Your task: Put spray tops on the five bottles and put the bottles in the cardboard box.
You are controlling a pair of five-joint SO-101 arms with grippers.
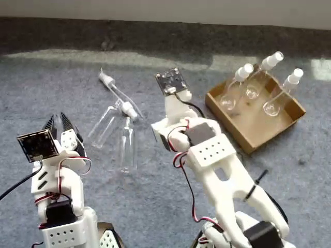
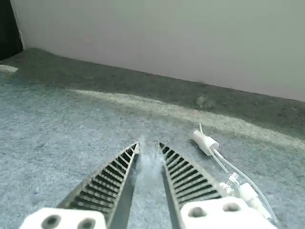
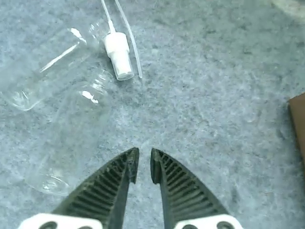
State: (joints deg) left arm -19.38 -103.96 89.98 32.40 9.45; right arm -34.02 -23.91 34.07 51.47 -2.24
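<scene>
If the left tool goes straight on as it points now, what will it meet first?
Probably nothing but carpet: the left tool points past the loose spray top, towards the wall.

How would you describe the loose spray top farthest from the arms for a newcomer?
Start at the cardboard box on the right, then look left to the clear parts on the carpet. The spray top is at that group's far end, nearest the wall. Unlike the other top, which sits at the mouths of two open bottles, its head lies clear of them.
</scene>
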